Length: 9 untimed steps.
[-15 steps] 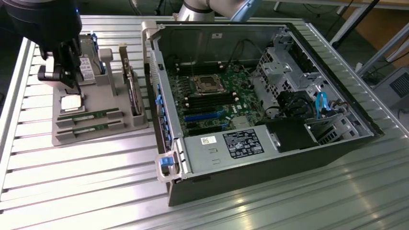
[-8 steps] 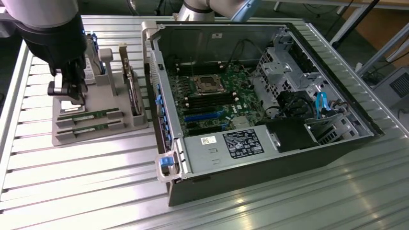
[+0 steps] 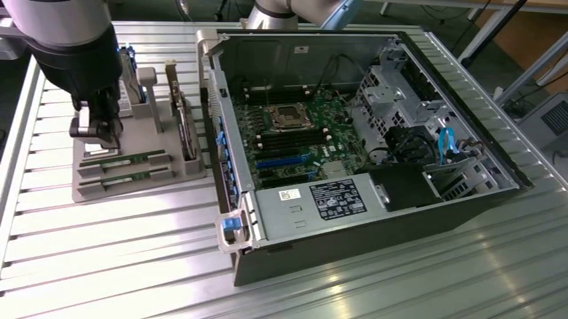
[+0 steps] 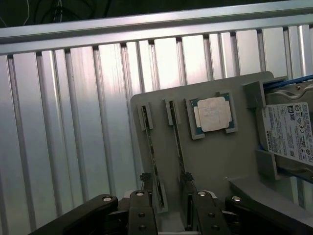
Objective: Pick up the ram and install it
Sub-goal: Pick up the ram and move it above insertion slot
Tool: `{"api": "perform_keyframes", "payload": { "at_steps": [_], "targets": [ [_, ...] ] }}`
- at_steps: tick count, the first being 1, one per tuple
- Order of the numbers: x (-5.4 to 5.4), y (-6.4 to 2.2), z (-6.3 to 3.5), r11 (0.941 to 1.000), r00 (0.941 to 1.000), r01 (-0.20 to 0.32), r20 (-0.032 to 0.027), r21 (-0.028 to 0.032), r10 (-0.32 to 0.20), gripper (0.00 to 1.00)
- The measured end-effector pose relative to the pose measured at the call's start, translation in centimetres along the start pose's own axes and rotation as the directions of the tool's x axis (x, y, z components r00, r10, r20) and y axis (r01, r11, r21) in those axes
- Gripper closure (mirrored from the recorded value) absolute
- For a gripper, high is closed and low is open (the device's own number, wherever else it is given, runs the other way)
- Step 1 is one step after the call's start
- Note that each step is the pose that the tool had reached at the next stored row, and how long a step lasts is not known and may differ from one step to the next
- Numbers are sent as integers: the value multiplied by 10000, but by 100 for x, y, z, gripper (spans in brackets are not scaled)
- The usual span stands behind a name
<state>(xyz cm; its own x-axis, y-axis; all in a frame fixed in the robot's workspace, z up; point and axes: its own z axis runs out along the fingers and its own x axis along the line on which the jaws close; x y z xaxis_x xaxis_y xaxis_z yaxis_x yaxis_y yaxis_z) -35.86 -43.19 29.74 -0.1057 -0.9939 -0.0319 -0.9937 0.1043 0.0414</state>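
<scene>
Two green ram sticks lie on edge in slots of a grey fixture tray (image 3: 133, 189). One ram stick (image 3: 124, 161) (image 4: 177, 142) is the farther in the exterior view, the other (image 3: 126, 177) (image 4: 150, 152) the nearer. My gripper (image 3: 96, 136) (image 4: 171, 213) hangs just above the tray, over the sticks' end at the exterior view's left. It is open, with nothing between its fingers (image 4: 139, 210), and it touches neither stick. The open computer case (image 3: 382, 219) lies at the exterior view's right of the tray, its motherboard (image 3: 297, 143) with black memory slots exposed.
On the same tray sit a square silver processor chip (image 4: 213, 113), a hard drive (image 4: 291, 132) (image 3: 133, 86) and an upright expansion card (image 3: 182, 119). The case's raised side wall (image 3: 213, 126) stands between tray and motherboard. Everything rests on a ribbed aluminium table (image 3: 106, 266).
</scene>
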Motion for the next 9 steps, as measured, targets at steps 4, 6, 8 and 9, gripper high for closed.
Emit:
{"api": "perform_keyframes", "payload": {
  "at_steps": [4,6,8,9],
  "targets": [
    [1,-1,23,9974,9974,726,-31,-25,-726,64],
    [1,-2,34,9955,9955,947,-40,-33,-948,64],
    [1,-2,46,9954,9954,955,-40,-32,-956,64],
    [2,-2,49,9954,9954,958,-40,-32,-958,64]
  ]
}}
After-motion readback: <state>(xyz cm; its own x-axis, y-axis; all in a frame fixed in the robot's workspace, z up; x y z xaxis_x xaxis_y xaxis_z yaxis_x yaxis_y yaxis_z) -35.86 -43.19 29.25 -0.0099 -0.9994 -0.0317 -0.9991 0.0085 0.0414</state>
